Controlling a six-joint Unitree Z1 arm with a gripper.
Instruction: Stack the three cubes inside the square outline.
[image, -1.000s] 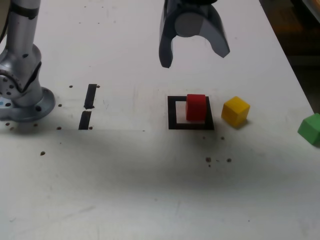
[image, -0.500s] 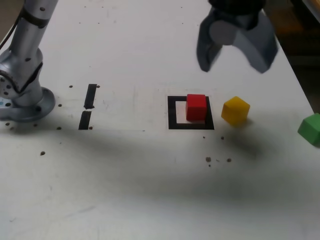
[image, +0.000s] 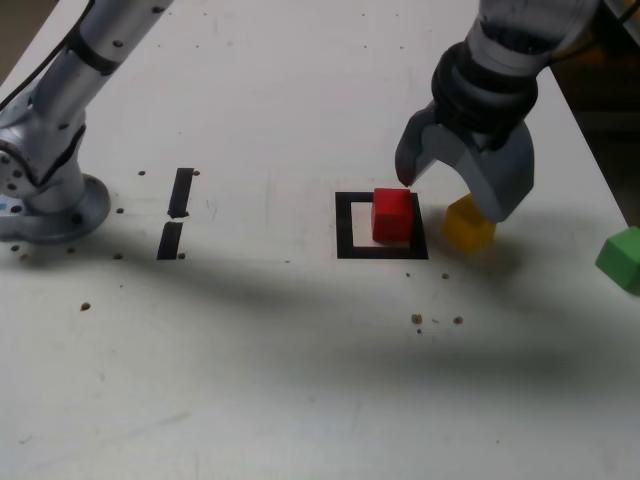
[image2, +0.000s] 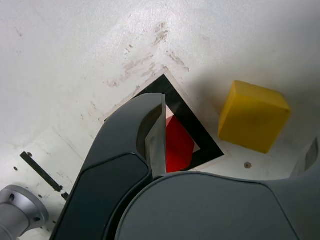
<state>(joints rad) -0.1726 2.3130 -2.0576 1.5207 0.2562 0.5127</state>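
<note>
One cube placed, two to go
Red cube (image: 392, 214) sits inside outline (image: 343, 225); jaws apart over yellow (image: 466, 230); green (image: 622, 258) waits far right.

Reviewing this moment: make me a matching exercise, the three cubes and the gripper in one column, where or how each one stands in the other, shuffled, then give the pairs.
Things:
1. red cube
2. yellow cube
3. green cube
4. gripper

Places or states:
A. at the exterior view's right edge, far from the outline
B. open, jaws spread just above the table
C. inside the square outline
D. just outside the outline on the exterior view's right, partly hidden behind a gripper jaw

Pairs: 1-C, 2-D, 3-A, 4-B
</note>
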